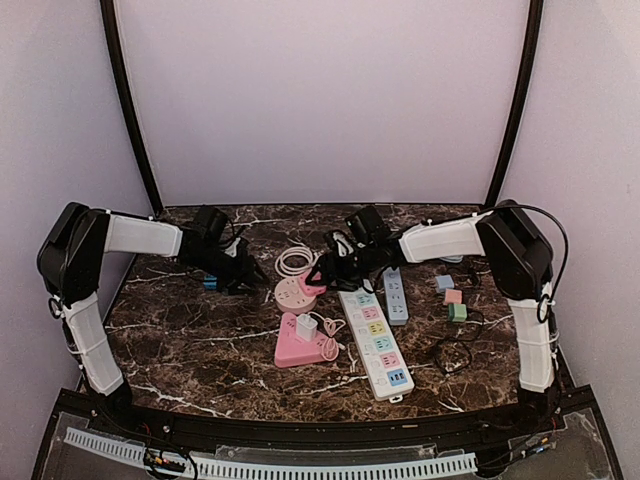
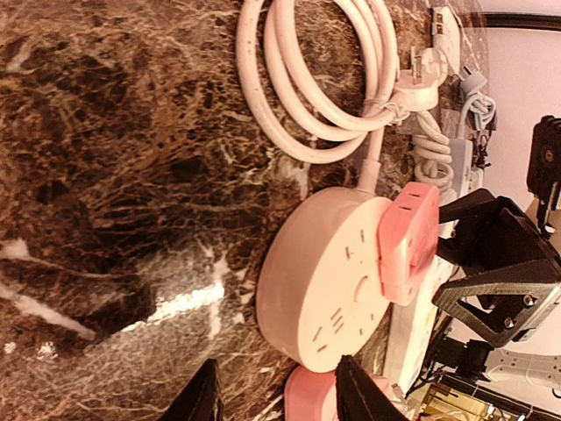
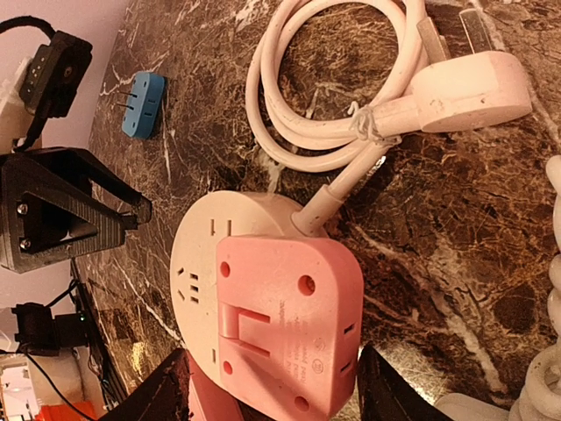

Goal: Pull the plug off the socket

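Note:
A round pale-pink socket [image 1: 291, 293] lies mid-table with a pink square plug [image 1: 312, 283] seated on its right side. In the right wrist view the plug [image 3: 289, 324] covers part of the socket [image 3: 197, 254]. My right gripper [image 3: 273, 399] is open, with one finger on each side of the plug and not touching it. My left gripper [image 2: 276, 403] is open and empty just left of the socket [image 2: 329, 281], with the plug [image 2: 408, 241] on the socket's far edge. In the top view the left gripper [image 1: 255, 275] and right gripper [image 1: 322, 272] flank the socket.
The socket's white coiled cable [image 1: 293, 260] lies behind it. A pink triangular socket [image 1: 290, 350] holding a white charger [image 1: 307, 327] lies in front. A long white power strip [image 1: 375, 343], a smaller strip [image 1: 396, 295], coloured cubes [image 1: 453, 297], a black cable [image 1: 452, 352] and a blue plug [image 1: 211, 283] lie around.

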You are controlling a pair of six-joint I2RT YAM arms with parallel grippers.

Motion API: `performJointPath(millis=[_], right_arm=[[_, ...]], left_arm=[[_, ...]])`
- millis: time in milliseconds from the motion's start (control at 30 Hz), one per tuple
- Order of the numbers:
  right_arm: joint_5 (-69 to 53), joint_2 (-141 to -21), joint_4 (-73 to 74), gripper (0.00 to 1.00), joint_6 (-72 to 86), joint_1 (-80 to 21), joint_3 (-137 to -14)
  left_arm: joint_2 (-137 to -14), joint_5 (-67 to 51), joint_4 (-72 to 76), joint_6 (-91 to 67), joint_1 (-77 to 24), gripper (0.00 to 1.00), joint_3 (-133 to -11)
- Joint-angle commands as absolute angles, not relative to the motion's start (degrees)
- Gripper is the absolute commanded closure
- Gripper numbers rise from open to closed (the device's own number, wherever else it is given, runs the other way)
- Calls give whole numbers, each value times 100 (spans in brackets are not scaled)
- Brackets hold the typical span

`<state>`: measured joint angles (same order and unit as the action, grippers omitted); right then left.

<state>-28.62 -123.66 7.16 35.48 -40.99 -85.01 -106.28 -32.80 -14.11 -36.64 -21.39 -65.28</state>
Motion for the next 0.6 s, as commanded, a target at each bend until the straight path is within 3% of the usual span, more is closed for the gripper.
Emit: performJointPath(millis=[0,567], right_arm=[[-3027,-12409,456,39,3709,-4060,-8481],[-3235,-12549,439,57,3824,-4061,-8650]], left_arm=[[-10635,-3999,-606,-4072,-2183,56,-6353],[-11140,-3711,-759,-3991,-2588,57,-6513]])
